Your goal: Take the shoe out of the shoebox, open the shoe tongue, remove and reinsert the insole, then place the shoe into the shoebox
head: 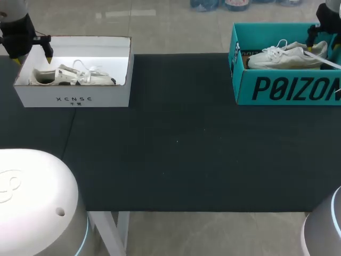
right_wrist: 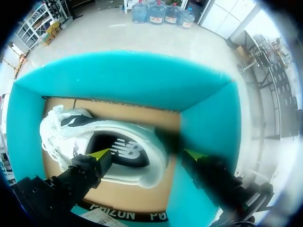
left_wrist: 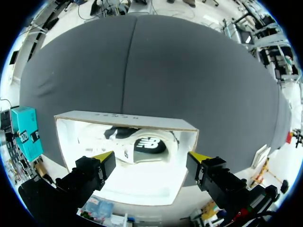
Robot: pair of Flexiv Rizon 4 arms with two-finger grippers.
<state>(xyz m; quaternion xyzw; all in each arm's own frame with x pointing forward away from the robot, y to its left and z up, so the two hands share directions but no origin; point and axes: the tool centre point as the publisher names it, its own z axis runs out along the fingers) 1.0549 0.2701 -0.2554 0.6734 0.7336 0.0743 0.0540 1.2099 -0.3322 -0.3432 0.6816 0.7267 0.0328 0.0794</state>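
Sideways, shoe [head: 285,57] lengthwise in teal shoebox [head: 287,88]

Two cardboard boxes are counted on one dark table [head: 176,160]: one white box [head: 72,98] and one teal box [head: 287,88]. Two pale lace-up shoes are found, the first shoe [head: 69,76] laid singly in the white box and the second shoe [head: 285,56] laid singly in the teal box. Two grippers are counted, one left gripper [left_wrist: 151,157] and one right gripper [right_wrist: 147,153], and four yellow fingertips [left_wrist: 105,155] are tallied in all, two to each gripper.
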